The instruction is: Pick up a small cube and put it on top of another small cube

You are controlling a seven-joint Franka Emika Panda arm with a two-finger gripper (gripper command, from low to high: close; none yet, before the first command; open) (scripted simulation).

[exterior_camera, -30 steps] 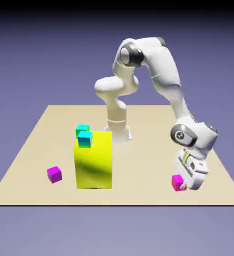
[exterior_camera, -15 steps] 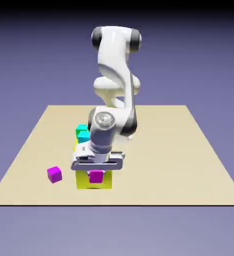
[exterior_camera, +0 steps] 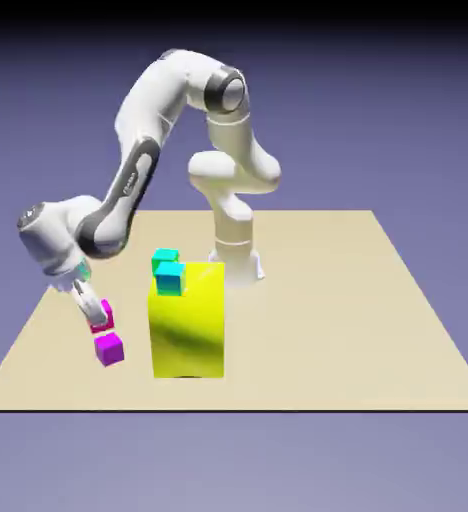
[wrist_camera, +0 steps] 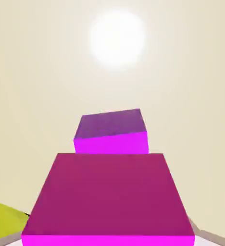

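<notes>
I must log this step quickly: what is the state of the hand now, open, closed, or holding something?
Hand: closed on the hot-pink cube, held just above the purple-magenta cube.

The white arm point(exterior_camera: 143, 130) looks like smooth, glossy plastic with soft highlights, its joint caps a duller grey metal look. The tabletop point(exterior_camera: 328, 310) is a plain matt beige without grain, though the hand view shows a bright glare patch on it toward 12 o'clock. The hot-pink cube point(wrist_camera: 109, 194), the violet-magenta cube point(wrist_camera: 112, 130), the yellow block point(exterior_camera: 188, 325) and the teal cubes point(exterior_camera: 167, 270) are all smooth, flat-coloured and untextured.
</notes>
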